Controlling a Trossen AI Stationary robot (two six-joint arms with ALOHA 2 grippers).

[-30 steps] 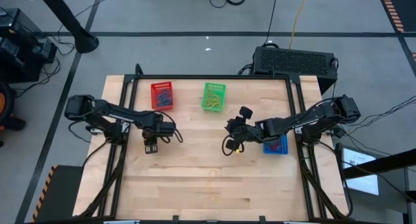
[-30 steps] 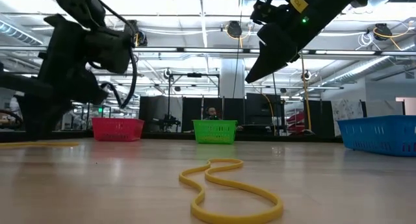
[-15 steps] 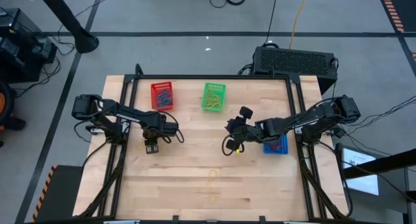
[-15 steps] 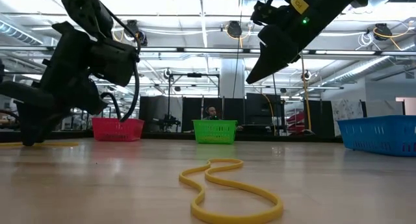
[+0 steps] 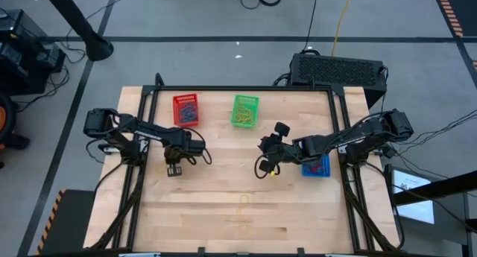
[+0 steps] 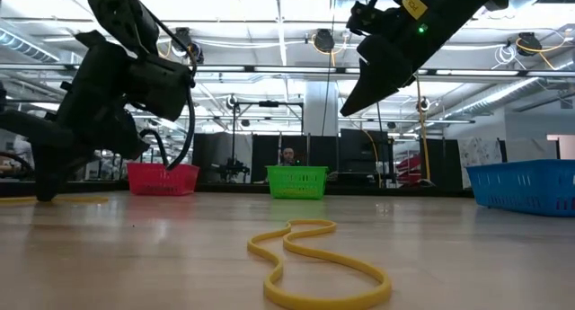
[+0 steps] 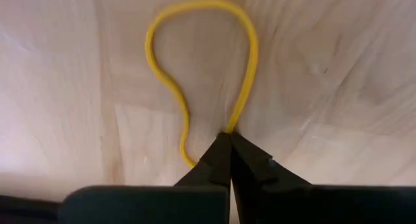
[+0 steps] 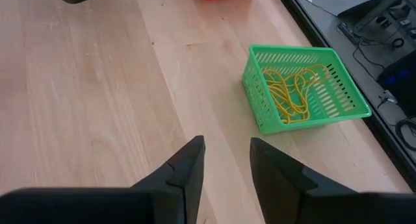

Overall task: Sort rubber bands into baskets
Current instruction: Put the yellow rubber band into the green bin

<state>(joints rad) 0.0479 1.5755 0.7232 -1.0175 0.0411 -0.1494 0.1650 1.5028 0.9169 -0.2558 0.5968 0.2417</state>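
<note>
Left pincer (image 7: 227, 136) — pinched on yellow rubber band (image 7: 201, 68) | table (image 7: 338, 68)

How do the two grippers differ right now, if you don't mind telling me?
The left gripper is shut on a yellow rubber band lying on the table; the right gripper is open and holds nothing. The left one is down at the tabletop near the red basket; the right one hangs above the table, facing the green basket. Both have dark fingers.

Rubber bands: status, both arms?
Left gripper shut on yellow rubber band at the table's left. Right gripper open, empty, hovering mid-table. Another yellow band loose near front edge. Nothing blocking.
</note>
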